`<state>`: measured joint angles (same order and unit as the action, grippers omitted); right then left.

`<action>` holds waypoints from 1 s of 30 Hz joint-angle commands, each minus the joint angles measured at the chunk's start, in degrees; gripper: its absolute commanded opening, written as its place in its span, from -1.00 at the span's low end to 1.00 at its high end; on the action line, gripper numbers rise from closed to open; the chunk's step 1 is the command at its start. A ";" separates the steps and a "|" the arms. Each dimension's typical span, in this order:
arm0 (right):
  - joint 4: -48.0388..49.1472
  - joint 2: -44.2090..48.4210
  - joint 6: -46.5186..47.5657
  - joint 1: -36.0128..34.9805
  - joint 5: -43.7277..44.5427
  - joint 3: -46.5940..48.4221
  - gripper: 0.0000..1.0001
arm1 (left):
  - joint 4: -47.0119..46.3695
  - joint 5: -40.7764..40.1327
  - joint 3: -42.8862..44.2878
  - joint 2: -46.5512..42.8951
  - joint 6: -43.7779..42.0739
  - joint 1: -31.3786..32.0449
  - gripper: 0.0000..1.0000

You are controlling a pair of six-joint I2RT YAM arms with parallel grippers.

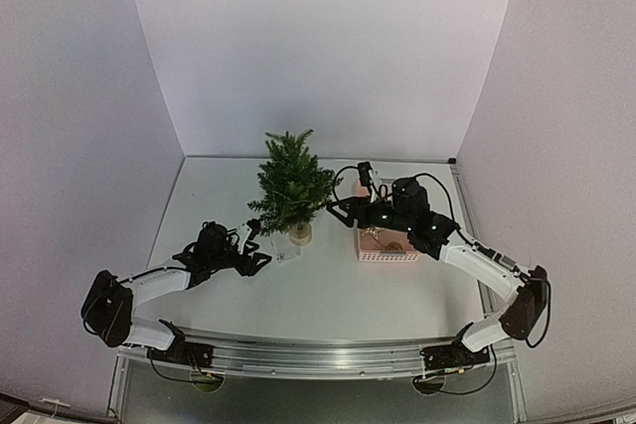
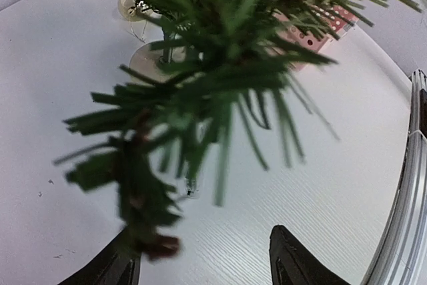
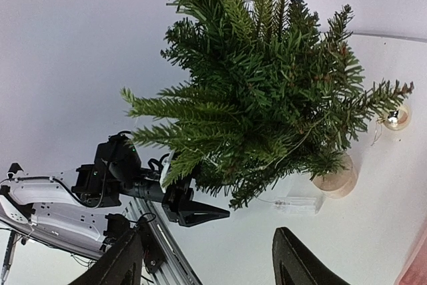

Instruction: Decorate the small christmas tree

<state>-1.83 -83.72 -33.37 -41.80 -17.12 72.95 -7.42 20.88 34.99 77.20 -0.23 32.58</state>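
Small christmas tree (image 1: pixel 291 186) is seen upright on its pale round base at the middle of the table (image 1: pixel 214 196), with both arms drawn in close to it. In the top view the left gripper (image 2: pixel 203 231) is placed at about 8 o'clock of the base, low beside the bottom branches. Its jaws are parted and nothing is clamped between them, though a blurred branch tip hangs in front of one finger. The right gripper (image 3: pixel 208 231) is held at 3 o'clock of the tree, level with the foliage and above the pink basket (image 1: pixel 390 254), which lies at 4 o'clock. Its jaws are also spread, and nothing is held.

A gold bauble (image 3: pixel 397 119) is seen by a low branch tip near the base. Whether it hangs there or lies on the table cannot be told.

The step in hand is judged to fall between placements, since no ornament is carried. Another ornament would next have to be fetched, probably from the basket, whose contents are too small to make out. It would then have to be hooked over a branch while the small christmas tree is kept from tipping.
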 commanded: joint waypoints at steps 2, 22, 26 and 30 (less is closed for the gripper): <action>1.09 3.29 5.26 -0.21 2.16 -1.19 0.29 | -14.85 -0.14 -0.83 3.87 2.07 0.95 0.29; 6.10 7.27 6.10 -0.18 2.66 -5.89 0.28 | -24.06 0.97 -5.59 2.59 13.51 1.93 0.05; 6.54 7.93 7.00 -0.15 2.90 -6.00 0.27 | -31.57 -5.04 -10.55 1.39 12.47 3.66 0.32; 6.92 8.22 8.20 -0.15 2.94 -5.72 0.27 | -38.38 -9.09 -12.79 2.83 13.27 3.99 0.51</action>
<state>2.27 -77.67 -26.96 -41.78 -14.85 67.22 -35.34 16.97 23.95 79.92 11.90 36.29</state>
